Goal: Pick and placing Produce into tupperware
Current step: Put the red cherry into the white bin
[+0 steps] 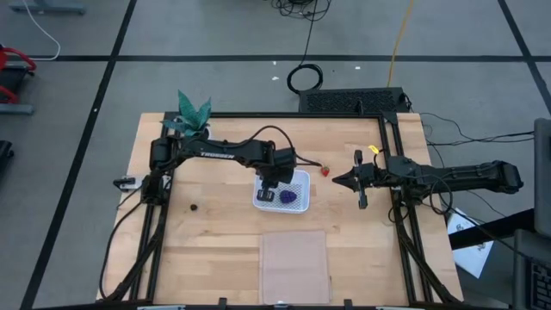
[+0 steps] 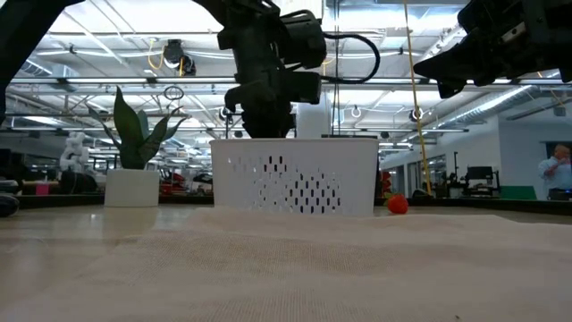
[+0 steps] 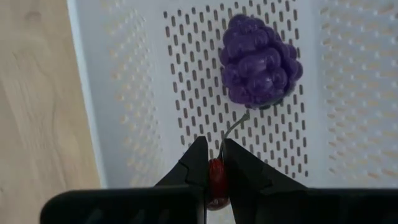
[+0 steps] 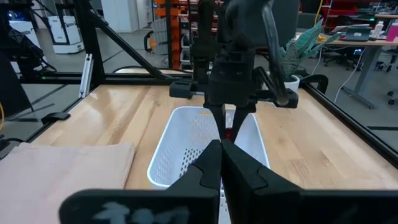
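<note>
High view: left gripper (image 1: 269, 183) hangs over the small white perforated plastic container (image 1: 297, 182) at the frame's centre on the wooden desk (image 1: 215, 232), its fingers (image 3: 249, 174) clamped on a tiny red toy fruit (image 3: 216, 177). A purple lumpy toy berry cluster (image 3: 258, 62) lies inside the container. Another small red toy fruit (image 1: 325, 170) sits just right of the container; a small dark berry (image 1: 194, 206) lies at centre left. Right gripper (image 1: 337, 180), fingers closed on nothing, hovers at centre right.
</note>
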Available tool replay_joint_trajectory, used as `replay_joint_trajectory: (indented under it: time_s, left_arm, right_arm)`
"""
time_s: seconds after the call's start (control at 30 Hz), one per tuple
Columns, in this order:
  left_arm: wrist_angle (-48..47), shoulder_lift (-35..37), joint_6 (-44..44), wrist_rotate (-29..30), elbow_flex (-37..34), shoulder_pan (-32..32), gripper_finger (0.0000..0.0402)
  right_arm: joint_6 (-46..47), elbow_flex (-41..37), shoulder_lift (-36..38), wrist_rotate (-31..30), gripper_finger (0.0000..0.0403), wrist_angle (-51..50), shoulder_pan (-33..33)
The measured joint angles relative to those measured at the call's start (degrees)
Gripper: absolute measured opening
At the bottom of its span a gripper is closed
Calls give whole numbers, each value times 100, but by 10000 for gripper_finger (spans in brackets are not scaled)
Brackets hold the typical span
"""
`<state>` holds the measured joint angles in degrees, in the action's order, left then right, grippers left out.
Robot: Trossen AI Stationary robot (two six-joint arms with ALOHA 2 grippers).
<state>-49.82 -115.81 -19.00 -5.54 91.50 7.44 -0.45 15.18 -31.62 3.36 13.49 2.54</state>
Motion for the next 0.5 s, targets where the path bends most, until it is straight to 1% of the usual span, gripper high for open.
replay_joint_trajectory:
  time_s: [0.2,0.5]
  left_arm:
    - [-2,0,-125,-46,0,-32,31]
    - [59,-132,-20,-46,-2,-48,31]
  right_arm:
    - [15,1,-1,0,0,-2,0]
    - [17,2,0,0,0,-2,0]
